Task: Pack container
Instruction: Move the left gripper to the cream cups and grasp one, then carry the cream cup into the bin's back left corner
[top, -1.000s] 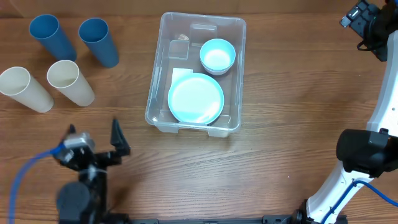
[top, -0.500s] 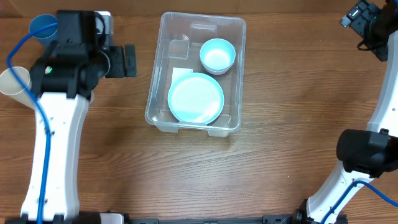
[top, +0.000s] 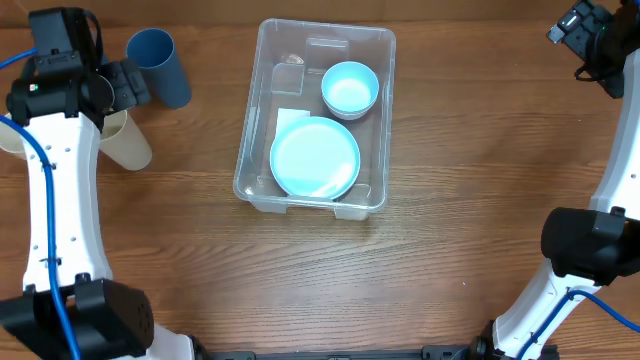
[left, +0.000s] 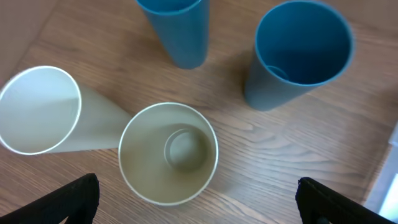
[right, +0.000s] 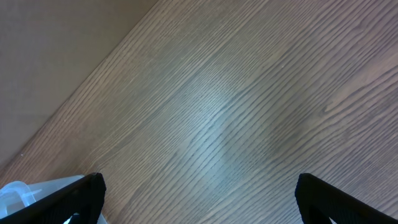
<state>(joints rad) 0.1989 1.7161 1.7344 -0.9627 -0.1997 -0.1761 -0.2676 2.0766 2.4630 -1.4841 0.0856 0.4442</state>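
The clear container (top: 256, 112) stands at the table's middle. In it are a light blue plate (top: 315, 158) and a light blue bowl (top: 349, 88). My left gripper (top: 125, 85) is open and empty above the cups at the back left. In the left wrist view my left gripper (left: 199, 205) hangs over an upright cream cup (left: 168, 152), with a second cream cup (left: 40, 111) and two blue cups (left: 298, 53) (left: 174, 28) around it. My right gripper (top: 580, 30) is open and empty at the far right, high above bare wood (right: 202, 202).
In the overhead view one blue cup (top: 160, 66) and parts of both cream cups (top: 128, 148) show beside the left arm, which hides the other blue cup. A corner of the container (right: 25, 190) shows in the right wrist view.
My left arm has swung from the table's front left up to the cups at the back left, then shifted a little left. The right arm has not moved.
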